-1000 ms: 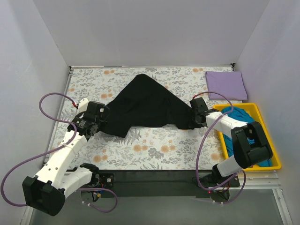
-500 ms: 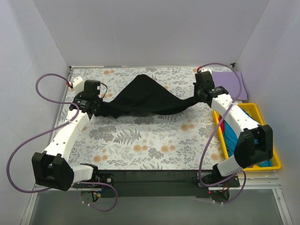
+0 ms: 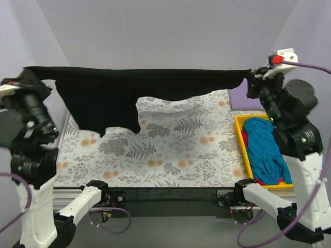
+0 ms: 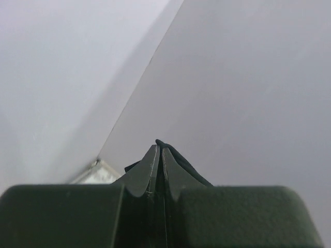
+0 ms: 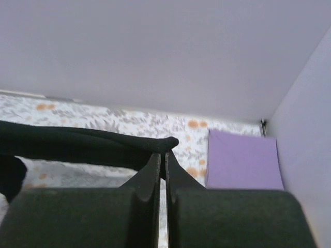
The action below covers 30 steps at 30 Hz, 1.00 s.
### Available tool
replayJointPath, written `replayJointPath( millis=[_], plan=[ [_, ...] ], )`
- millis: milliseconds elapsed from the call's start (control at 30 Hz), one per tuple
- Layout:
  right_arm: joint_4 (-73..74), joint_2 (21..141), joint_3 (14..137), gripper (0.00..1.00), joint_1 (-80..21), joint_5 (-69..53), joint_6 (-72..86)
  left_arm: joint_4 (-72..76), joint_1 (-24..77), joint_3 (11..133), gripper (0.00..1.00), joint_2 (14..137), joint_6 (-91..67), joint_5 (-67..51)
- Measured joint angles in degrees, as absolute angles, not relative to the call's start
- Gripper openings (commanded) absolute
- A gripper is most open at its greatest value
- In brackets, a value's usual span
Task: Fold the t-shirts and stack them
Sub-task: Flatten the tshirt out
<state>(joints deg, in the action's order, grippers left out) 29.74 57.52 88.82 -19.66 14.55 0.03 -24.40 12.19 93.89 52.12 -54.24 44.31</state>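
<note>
Black t-shirt (image 3: pixel 98 95) stretched aloft, clamped by left pincer (image 4: pixel 159 151), right pincer (image 5: pixel 164 155).

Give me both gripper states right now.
Left gripper: shut, holding one end of the black t-shirt.
Right gripper: shut, holding its other end.

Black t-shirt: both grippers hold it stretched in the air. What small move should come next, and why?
Probably lower both arms together so the hanging part lands flat on the floral cloth. The left gripper and right gripper are shut on the black t-shirt at its top edge, and it hangs spread between them, unfolded.
</note>
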Motion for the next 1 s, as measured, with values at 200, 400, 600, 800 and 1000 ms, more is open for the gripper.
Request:
replayJointPath(
  millis=[200, 400, 600, 800, 1000],
  plan=[
    [28.8, 48.6, 93.7, 0.01, -20.1, 6.0, -5.3, -20.9, 12.2, 105.8, 0.00, 48.9, -45.8, 39.6],
    [29.1, 47.5, 94.6, 0.01, -19.9, 3.6, -9.2, -20.4, 12.2, 108.5, 0.00, 51.4, -41.5, 35.2],
    [28.1, 52.6, 88.4, 0.01, -19.3, 5.1, -11.3, -17.1, 12.0, 100.5, 0.00, 59.9, -39.7, 33.6],
    [19.7, 63.9, 69.5, 0.01, -19.1, 9.5, -12.1, -8.8, 11.7, 81.8, 0.00, 75.9, -40.4, 31.5],
    [10.1, 82.5, 59.5, 0.01, -17.8, 11.3, -12.2, -4.8, 11.0, 74.5, 0.00, 96.6, -43.6, 27.5]
  ],
)
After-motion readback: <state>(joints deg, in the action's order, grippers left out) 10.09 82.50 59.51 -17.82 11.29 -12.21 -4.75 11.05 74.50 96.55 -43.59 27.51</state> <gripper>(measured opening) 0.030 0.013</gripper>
